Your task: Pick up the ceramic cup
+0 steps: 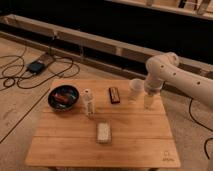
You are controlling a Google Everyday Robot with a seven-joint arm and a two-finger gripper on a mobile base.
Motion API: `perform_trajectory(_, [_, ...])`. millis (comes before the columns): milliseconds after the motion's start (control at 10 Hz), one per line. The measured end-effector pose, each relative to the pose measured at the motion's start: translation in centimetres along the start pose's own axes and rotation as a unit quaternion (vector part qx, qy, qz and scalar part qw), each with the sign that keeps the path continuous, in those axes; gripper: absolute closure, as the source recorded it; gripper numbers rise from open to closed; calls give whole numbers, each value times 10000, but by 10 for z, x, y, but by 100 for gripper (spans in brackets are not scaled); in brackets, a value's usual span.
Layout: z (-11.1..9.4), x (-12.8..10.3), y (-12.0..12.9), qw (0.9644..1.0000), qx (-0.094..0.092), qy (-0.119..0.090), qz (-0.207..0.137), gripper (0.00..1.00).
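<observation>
The ceramic cup [135, 88] is small and off-white with a wide round rim. It stands upright near the far right edge of the wooden table [135, 145]. My gripper [148, 102] hangs from the white arm just to the right of the cup, close to it and well above the table top. It does not touch the cup.
A dark round bowl [64, 97] with something reddish inside sits at the far left. A slim white bottle [88, 103] stands beside it. A dark flat bar [114, 94] lies left of the cup. A pale packet [103, 132] lies mid-table. Cables [30, 70] cross the floor at left.
</observation>
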State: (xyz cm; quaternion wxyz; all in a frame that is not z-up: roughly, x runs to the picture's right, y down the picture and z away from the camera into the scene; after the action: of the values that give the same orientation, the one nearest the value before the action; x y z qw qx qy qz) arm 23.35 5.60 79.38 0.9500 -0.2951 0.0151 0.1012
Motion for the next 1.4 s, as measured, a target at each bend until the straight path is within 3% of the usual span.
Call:
perform_trajectory(200, [7, -9, -13, 9994, 76, -193, -287, 20])
perform_trajectory(400, [18, -22, -26, 9961, 128, -378, -783, 20])
perform_trajectory(700, [40, -24, -33, 9899, -48, -324, -1377, 20])
perform_trajectory(900, [53, -22, -35, 9876, -141, -264, -1542, 20])
perform_trajectory(1100, [66, -21, -38, 9860, -187, -234, -1640, 31])
perform_trajectory(1400, [71, -22, -46, 9859, -125, -362, -1626, 63])
